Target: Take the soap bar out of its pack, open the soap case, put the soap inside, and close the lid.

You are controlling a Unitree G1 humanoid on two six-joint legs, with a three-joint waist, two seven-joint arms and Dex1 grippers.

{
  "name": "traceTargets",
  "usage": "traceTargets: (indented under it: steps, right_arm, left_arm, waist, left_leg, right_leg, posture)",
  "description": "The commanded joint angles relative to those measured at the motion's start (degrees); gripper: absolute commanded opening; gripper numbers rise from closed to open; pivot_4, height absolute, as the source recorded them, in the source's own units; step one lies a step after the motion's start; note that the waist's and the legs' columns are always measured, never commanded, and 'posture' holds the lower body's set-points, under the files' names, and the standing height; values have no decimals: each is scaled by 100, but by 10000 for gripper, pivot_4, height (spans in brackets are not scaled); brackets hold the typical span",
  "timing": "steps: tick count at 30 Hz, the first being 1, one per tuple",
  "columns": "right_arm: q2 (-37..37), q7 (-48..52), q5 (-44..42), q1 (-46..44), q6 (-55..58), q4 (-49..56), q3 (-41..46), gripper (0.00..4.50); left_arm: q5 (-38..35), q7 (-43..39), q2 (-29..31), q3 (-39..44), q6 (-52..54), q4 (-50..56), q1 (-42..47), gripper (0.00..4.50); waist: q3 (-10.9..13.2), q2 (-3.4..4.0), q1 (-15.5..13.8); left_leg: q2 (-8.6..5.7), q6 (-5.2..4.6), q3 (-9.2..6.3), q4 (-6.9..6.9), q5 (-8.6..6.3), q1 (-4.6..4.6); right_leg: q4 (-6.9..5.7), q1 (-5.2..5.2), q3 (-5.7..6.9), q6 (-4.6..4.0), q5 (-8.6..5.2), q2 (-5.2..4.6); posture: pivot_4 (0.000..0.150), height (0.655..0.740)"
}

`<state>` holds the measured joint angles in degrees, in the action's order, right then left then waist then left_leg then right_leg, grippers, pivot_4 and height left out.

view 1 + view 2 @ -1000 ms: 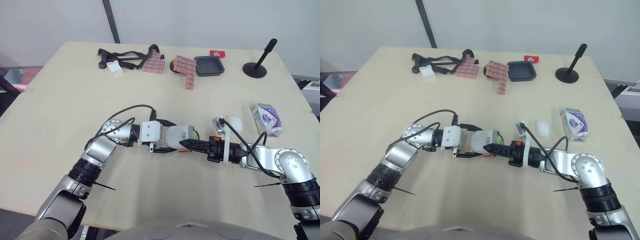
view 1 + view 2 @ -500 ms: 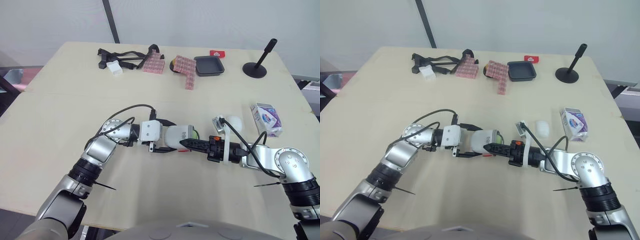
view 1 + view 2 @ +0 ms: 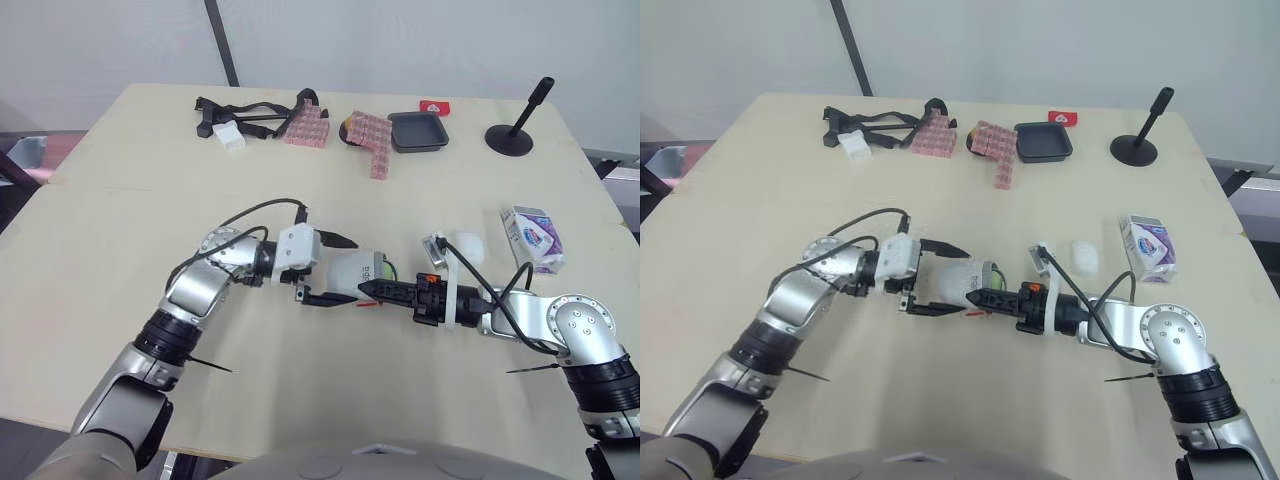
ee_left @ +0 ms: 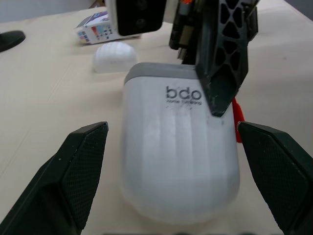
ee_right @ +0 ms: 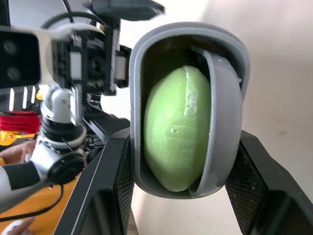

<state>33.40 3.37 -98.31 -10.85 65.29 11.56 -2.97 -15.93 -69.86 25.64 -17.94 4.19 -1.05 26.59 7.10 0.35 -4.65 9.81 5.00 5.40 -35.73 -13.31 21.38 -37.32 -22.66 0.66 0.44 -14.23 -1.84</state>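
White soap case (image 3: 355,272) lies mid-table, partly open — green soap (image 5: 178,129) inside; pack (image 3: 532,238) well right.

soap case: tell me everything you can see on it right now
The white rounded plastic soap case has a grey rim and black "bdo" lettering on its ribbed shell. It lies on the pale wooden table. One end is open: a green oval soap bar sits inside, with a grey-white panel, likely the lid, partly across it. The right claw grips the case, one finger over the lettering. The left claw, open, flanks it without visible contact.
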Motion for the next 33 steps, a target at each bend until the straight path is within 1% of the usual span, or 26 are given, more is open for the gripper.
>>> traceTargets:
  steps: [1,4,7,11,15,17,21,22,26,33]
  right_arm:
    - [176,290,191,-181,83,232,128,20539]
    - [541,548,537,-723,289,500,143,20539]
    - [884,907,985,-1197,504,731,21,20539]
    - [1499,1713,1996,-1885,802,1192,-473,20539]
    - [2214,2621,3420,-2578,728,1681,-1388,20539]
    - [2626,3161,4260,-3096,625,1983,-2085,20539]
    - [3093,3935,5670,-3885,365,2217,-3168,20539]
    - [3146,4092,6009,-4098,313,2244,-3417,20539]
    - [3085,4584,6919,-4706,181,2253,-3995,20539]
    - [2704,5142,7671,-4986,20,2144,-4261,20539]
  left_arm:
    - [-353,-3,113,276,671,165,193,45000]
    - [-488,61,204,379,1303,157,322,45000]
    - [-541,122,216,386,1634,244,383,45000]
    - [-558,160,152,327,1860,341,449,45000]
    - [-554,131,54,268,1849,507,478,45000]
    - [-540,143,-3,211,1848,628,456,45000]
    - [-432,181,-63,84,1800,724,412,45000]
    - [-347,219,-86,13,1740,720,403,45000]
    - [-150,376,-246,-160,1631,676,401,45000]
    - [245,853,-606,-333,1458,422,517,45000]
  waist:
    - [0,0,-5]
    - [4,5,17]
    - [4,6,15]
    - [6,4,-17]
    - [10,1,-75]
    - [18,14,-77]
    - [20,11,-62]
    - [20,12,-51]
    - [20,12,-14]
    - [21,12,-5]
  left_leg:
    - [0,0,0,0,0,1]
    - [-2,0,0,0,0,0]
    - [-1,3,-1,3,2,-3]
    - [-2,3,-1,7,1,4]
    - [-1,3,-6,7,1,5]
    - [0,4,-7,7,0,5]
    - [3,6,-8,8,-1,2]
    - [5,7,-8,7,-1,2]
    - [5,8,-7,5,-1,0]
    - [7,7,-7,4,-1,0]
  right_leg:
    - [1,0,0,0,0,0]
    - [0,-1,0,0,0,-1]
    - [-1,3,0,0,0,3]
    - [13,3,0,1,0,6]
    - [22,19,0,3,1,11]
    - [26,20,-2,3,0,11]
    - [22,20,-4,4,0,17]
    - [20,19,-6,5,0,18]
    - [15,20,-12,5,0,20]
    - [-7,21,-20,4,0,25]
  posture:
    - [1500,7374]
    - [1500,7374]
    - [1500,7374]
    - [1500,7374]
    - [1500,7374]
    - [1500,7374]
    - [1500,7374]
    - [1500,7374]
    - [1500,7374]
    - [1500,7374]
